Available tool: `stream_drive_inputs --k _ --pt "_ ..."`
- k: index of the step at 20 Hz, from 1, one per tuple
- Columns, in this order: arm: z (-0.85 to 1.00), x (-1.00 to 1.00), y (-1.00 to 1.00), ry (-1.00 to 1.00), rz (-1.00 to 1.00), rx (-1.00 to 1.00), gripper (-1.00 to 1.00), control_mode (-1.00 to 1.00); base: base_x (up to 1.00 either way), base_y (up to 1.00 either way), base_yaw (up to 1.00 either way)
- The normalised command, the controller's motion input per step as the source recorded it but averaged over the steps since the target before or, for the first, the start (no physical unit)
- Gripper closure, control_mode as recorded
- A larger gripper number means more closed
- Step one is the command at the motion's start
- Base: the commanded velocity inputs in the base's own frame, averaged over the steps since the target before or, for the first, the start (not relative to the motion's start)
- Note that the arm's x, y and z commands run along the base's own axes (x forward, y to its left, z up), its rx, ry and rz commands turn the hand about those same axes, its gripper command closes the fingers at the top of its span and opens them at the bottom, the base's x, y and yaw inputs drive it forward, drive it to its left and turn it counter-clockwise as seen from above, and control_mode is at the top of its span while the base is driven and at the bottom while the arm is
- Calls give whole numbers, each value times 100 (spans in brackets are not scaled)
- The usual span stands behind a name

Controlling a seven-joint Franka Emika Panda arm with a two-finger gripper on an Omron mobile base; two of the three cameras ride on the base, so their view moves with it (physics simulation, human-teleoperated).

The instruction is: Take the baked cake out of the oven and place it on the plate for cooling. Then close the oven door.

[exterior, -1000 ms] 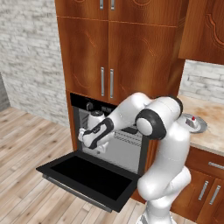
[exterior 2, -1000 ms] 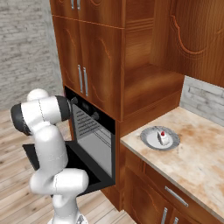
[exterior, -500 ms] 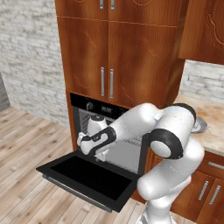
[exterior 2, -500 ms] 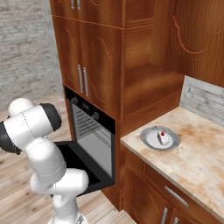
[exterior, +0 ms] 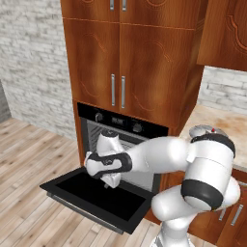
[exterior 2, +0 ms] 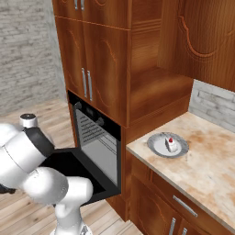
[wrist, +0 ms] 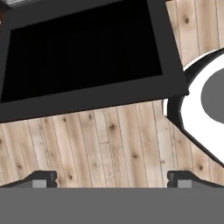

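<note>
Arm [exterior: 164, 157]: glossy white rounded shells, centre to lower right of the left base view. Dark bands ring the joints. One segment end carries a grey cap. Fingers [wrist: 41, 178]: two small dark tips with grey pads, bottom corners of the hand view.

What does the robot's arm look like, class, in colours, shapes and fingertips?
The arm is glossy white with rounded, bulbous links and black bands at the joints. Its gripper ends in two small dark fingertips with paler grey pads. No cables are visible.
</note>
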Motion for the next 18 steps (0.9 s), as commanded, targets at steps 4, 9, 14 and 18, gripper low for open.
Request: stream_drive_inputs --k 4,9,14,18 --pt "11 -57 19 10 -4 0 -100 -100 0 0 0" --pt "-1 -49 23 13 -5 0 -100 -100 0 0 0" --pt "-21 -40 21 11 0 -14 -100 -100 0 0 0" --pt "-18 -42 27 5 0 -13 -100 -100 0 0 0"
